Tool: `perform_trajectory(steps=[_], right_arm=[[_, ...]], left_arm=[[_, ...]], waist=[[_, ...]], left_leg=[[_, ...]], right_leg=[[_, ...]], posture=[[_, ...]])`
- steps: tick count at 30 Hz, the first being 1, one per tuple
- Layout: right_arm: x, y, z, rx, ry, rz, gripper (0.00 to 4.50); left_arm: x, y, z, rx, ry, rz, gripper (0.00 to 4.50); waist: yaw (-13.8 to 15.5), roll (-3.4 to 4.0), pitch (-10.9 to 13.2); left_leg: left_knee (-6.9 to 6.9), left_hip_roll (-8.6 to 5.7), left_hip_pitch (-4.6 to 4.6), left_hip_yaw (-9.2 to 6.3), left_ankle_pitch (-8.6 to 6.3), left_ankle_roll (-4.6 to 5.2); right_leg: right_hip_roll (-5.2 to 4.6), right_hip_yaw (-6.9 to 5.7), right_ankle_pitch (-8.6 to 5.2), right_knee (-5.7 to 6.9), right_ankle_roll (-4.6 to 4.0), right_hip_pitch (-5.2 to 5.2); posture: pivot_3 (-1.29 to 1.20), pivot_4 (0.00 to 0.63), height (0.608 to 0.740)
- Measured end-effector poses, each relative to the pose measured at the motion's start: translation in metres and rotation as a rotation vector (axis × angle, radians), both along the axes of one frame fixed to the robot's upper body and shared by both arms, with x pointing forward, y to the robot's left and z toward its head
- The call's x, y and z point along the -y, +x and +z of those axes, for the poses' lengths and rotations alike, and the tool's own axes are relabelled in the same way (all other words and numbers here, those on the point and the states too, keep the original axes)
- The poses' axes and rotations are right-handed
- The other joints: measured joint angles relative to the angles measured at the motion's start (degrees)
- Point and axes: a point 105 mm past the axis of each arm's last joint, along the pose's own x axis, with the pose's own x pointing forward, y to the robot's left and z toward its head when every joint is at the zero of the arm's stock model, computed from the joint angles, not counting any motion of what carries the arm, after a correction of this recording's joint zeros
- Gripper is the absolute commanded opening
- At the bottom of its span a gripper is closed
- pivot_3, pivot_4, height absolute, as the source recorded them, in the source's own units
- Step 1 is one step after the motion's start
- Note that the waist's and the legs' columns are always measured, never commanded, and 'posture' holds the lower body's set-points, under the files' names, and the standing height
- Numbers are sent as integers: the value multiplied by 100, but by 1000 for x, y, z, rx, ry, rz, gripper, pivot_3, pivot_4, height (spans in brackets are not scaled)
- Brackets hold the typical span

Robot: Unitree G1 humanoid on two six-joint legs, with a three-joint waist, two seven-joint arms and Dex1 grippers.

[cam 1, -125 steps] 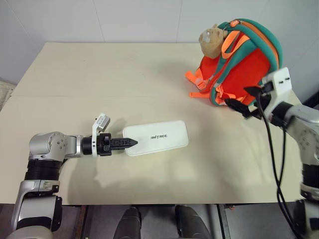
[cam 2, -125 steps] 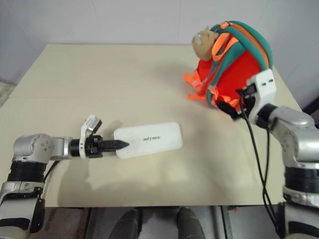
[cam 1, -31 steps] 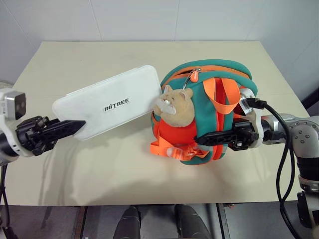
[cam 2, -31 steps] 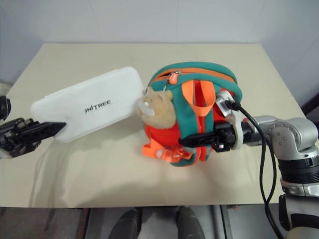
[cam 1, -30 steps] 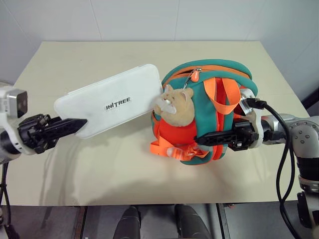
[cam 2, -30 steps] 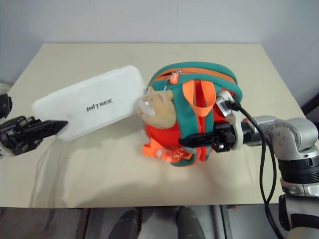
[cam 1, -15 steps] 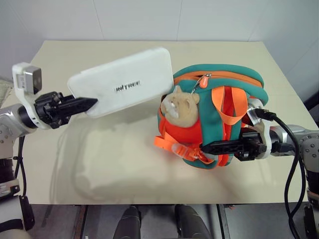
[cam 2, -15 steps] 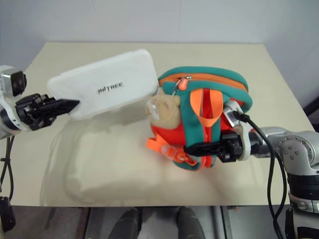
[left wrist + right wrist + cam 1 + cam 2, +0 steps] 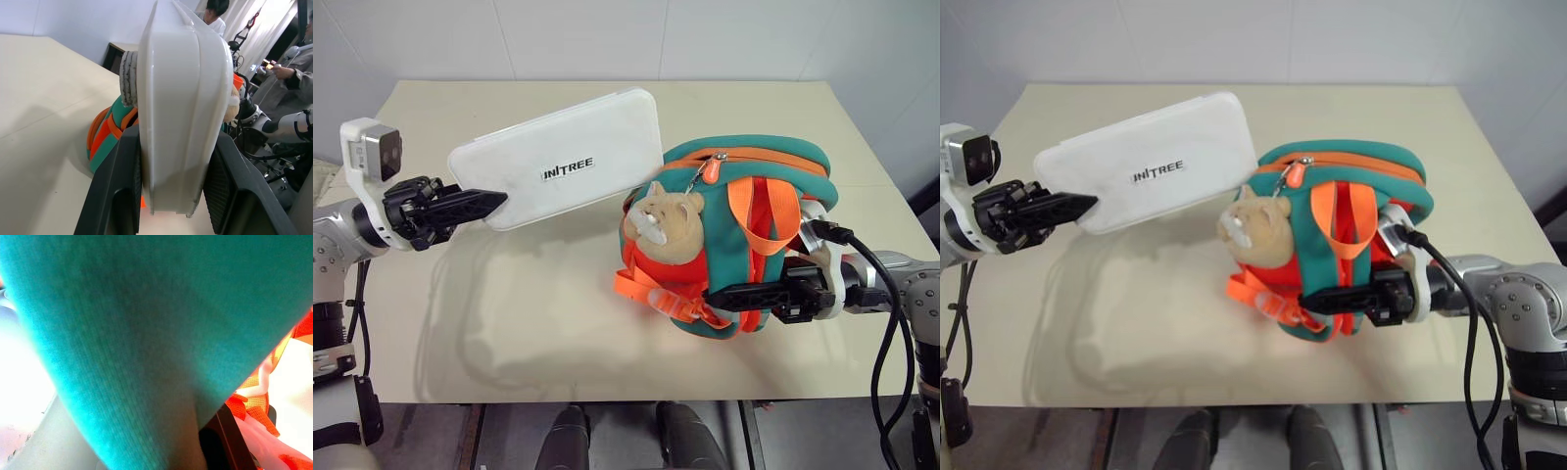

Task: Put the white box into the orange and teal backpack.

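while the left gripper (image 9: 494, 203) clamped the white box (image 9: 563, 157) aloft, we noted the right gripper (image 9: 720, 295) closed on the orange and teal backpack (image 9: 744, 176).

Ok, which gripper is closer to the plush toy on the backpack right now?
Right. The right gripper is clamped on the backpack just below the plush toy; the left gripper holds the white box off to the side.

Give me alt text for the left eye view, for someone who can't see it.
The left claw holds the white box in the air beside the orange and teal backpack, which the right claw grips by a strap over a beige table.
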Motion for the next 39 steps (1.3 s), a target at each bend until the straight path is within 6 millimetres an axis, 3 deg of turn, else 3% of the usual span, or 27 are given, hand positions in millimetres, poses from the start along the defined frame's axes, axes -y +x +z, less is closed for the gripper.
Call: perform_trajectory(steps=[8, 13, 23, 27, 39], right_arm=[[-1, 1, 0, 4, -6, -6, 26], [-2, 2, -1, 3, -10, -6, 26], [-3, 2, 1, 5, 5, -11, 26], [-3, 1, 1, 4, 10, -12, 26], [-4, -1, -1, 1, 11, -23, 26]], left_arm=[[9, -7, 9, 15, -49, -59, 1315], [15, -7, -1, 22, 4, -75, 1315], [26, 25, 8, 169, -46, 27, 1315], [25, 27, 15, 191, -54, 41, 1315], [25, 23, -8, 196, 109, -10, 1315]], waist=[[4, 0, 0], [1, 0, 0], [52, -1, 0], [33, 0, 0], [47, -1, -1]], left_leg=[[6, 0, 0, 0, 0, 0], [10, 0, 1, 0, 0, 0], [37, -2, -2, -2, 0, 0], [35, -1, -2, -3, -2, 4], [40, -2, -1, -3, -2, 4]], right_leg=[[0, 0, 0, 4, 1, 0], [2, 0, 0, 11, 0, 0], [2, 0, 6, 15, 10, 10], [2, 0, 6, 14, 10, 10], [2, 0, 5, 21, 9, 10]], posture=[[0, 150, 740], [0, 150, 740], [0, 150, 740], [0, 150, 740], [0, 150, 740]])
